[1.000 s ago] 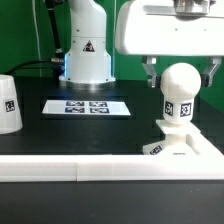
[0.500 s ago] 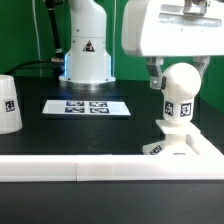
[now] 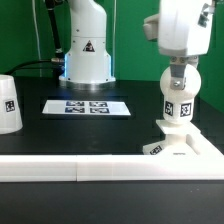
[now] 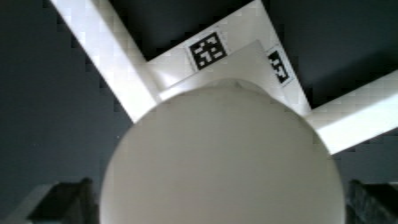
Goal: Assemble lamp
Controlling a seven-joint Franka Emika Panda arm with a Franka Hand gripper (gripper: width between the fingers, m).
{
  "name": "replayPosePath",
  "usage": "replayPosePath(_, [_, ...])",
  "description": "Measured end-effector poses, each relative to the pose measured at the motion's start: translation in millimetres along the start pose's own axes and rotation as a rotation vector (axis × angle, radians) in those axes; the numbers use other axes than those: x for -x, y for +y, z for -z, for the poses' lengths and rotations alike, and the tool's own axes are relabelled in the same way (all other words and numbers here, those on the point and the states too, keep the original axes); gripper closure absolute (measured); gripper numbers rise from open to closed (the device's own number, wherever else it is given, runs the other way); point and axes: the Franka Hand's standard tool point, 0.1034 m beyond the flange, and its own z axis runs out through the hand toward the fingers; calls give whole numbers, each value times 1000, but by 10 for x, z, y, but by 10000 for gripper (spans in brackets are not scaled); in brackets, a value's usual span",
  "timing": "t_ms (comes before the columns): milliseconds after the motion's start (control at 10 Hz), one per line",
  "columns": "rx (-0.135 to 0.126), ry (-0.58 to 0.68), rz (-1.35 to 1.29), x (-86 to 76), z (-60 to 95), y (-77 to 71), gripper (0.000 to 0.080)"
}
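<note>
The white ball-shaped bulb (image 3: 180, 96) stands upright in the flat square lamp base (image 3: 190, 148) at the exterior view's right. My gripper (image 3: 177, 72) hangs straight down over the bulb's top, its fingers on either side of the ball with a small gap, so it looks open. In the wrist view the bulb (image 4: 222, 150) fills the frame between the dark fingertips (image 4: 63, 200), with the tagged base (image 4: 214, 50) beneath it. The tapered shade (image 3: 8, 103) stands at the exterior view's far left, well away from the gripper.
The marker board (image 3: 88, 106) lies flat in the middle of the black table. The white robot pedestal (image 3: 86, 45) stands behind it. A white rail (image 3: 70, 168) runs along the front edge.
My hand has turned about an eighth of a turn around its vertical axis above the bulb. The bulb's tags face the same way, so the bulb has not turned.
</note>
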Motion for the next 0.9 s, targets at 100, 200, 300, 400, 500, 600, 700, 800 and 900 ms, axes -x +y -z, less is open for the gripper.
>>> replayPosePath(100, [3,-4,58,7,-1,4,101])
replayPosePath(200, [3,-4,57,11,-2,7,101])
replayPosePath(300, [3,-4,52,19,-3,13,101])
replayPosePath(400, [3,-4,51,24,-3,16,228])
replayPosePath(500, [3,-4,51,25,-3,17,223])
replayPosePath(600, [3,-4,50,26,-3,18,223])
replayPosePath(700, [3,-4,39,27,-3,19,223])
replayPosePath(800, [3,-4,5,28,-4,19,223])
replayPosePath(900, [6,0,-92,23,-4,14,223])
